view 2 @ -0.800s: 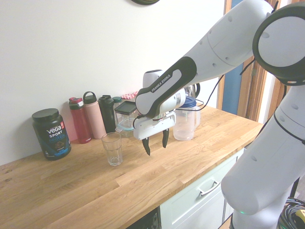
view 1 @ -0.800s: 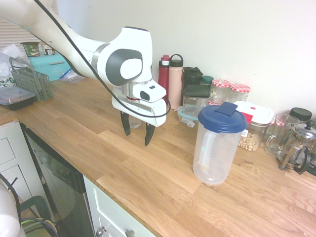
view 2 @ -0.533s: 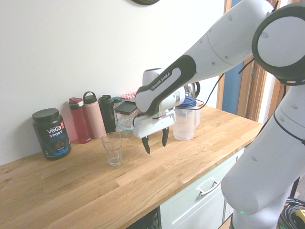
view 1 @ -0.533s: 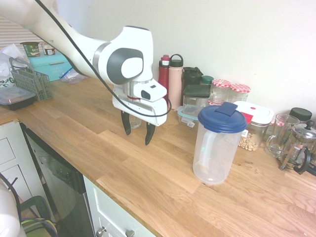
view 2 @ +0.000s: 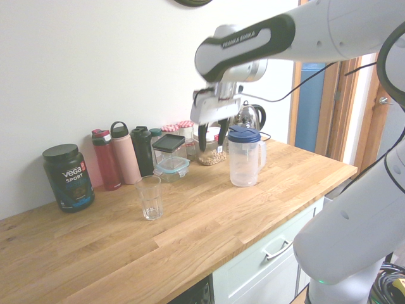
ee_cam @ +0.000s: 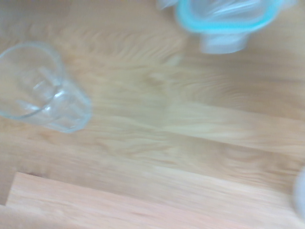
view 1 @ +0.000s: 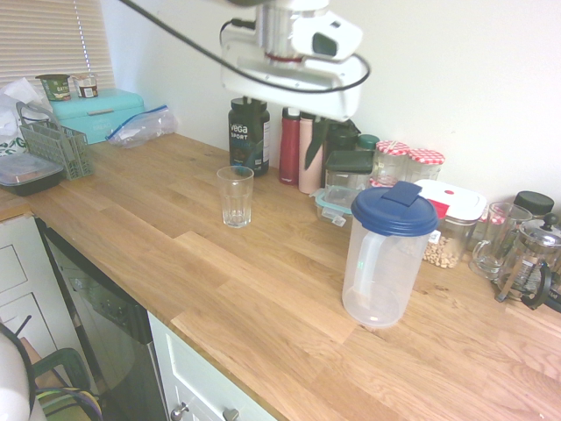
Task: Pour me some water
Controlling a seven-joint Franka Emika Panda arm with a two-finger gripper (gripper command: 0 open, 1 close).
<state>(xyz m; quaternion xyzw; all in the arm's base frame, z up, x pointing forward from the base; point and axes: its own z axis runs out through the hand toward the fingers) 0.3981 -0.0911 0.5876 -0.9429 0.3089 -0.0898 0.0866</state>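
An empty clear drinking glass (view 1: 235,195) (view 2: 149,197) stands upright on the wooden counter, and the wrist view shows it from above (ee_cam: 43,88). A clear plastic pitcher with a dark blue lid (view 1: 388,254) (view 2: 244,157) stands further along the counter, lid on. My gripper (view 2: 211,138) hangs high above the counter, between the glass and the pitcher and close to the row of jars at the wall. It is open and holds nothing. In the first exterior view the white hand shows at the top, with the dark fingers visible below it.
Along the wall stand a black Vega tub (view 1: 249,136), red and pink bottles (view 1: 300,140), dark containers, red-lidded jars (view 1: 408,162), a teal-rimmed box (ee_cam: 221,19), a French press (view 1: 530,259) and a kettle (view 2: 252,115). A grey rack (view 1: 57,145) sits far left.
The arm has lifted from low beside the glass to high above the counter and shifted toward the pitcher and the wall. The gripper stays open; glass and pitcher have not moved.
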